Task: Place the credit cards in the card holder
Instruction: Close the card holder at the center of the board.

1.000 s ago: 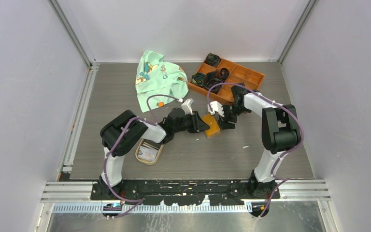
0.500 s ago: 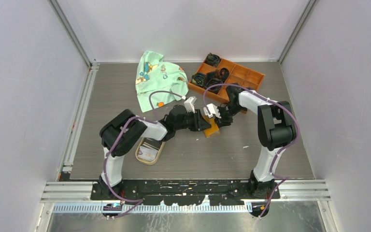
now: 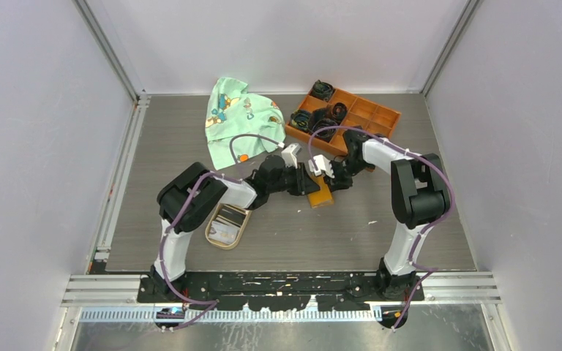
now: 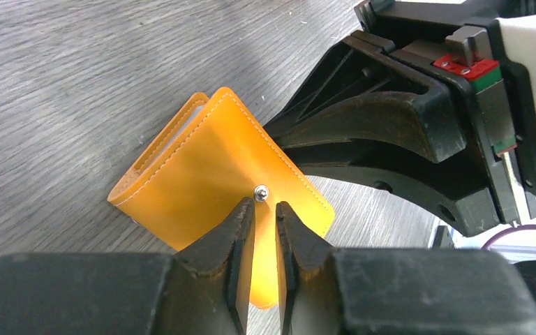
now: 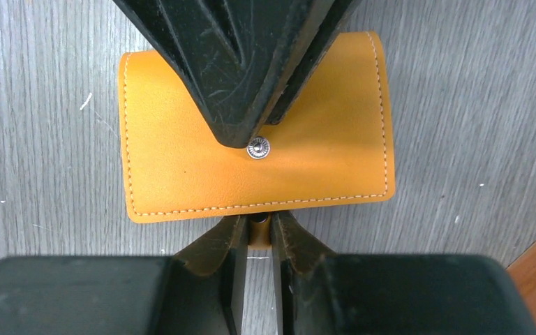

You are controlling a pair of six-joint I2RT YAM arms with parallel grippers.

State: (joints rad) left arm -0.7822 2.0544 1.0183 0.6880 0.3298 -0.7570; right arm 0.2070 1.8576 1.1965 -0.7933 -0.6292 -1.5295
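**Card holder (image 5: 181, 167) folded over, its snap still open, hemmed in from two sides**

- Lies flat about the middle of the grey wood-grain table (image 3: 410, 219), between the two arms.
- The left gripper (image 4: 265, 206) has its fingers drawn almost together, with a thin slit between them. The tips are down on the cover right at the snap. Cannot tell whether they nip anything or only press.
- The right gripper (image 5: 255, 225) meets the opposite long edge with its fingers narrowed. A sliver of orange shows between the tips, which reads as a pinch on the closing strap that sticks out from under the cover.
- The tan oval dish (image 3: 210, 235) sits by the left arm, well apart from the card holder. The cards (image 3: 228, 218) lie in it; none are loaded yet.
- Handling, my judgement:
  - It is light and thin, with a soft leather-like cover that will bend rather than keep its shape.
  - The smooth face will likely skate on the table if pushed, so one leaf needs pinning.
  - The snap should resist, then give all at once.
  - The best hold is the free edge of the top flap beside the snap. The fold side offers no lip.
- Look:
  - Bright orange, rectangular with rounded corners.
  - Folded double; two leaves show at one end in the left wrist view.
  - Pale stitching (image 5: 251, 206) runs round the border.
  - The snap (image 5: 257, 147) is a small silver stud, unfastened.
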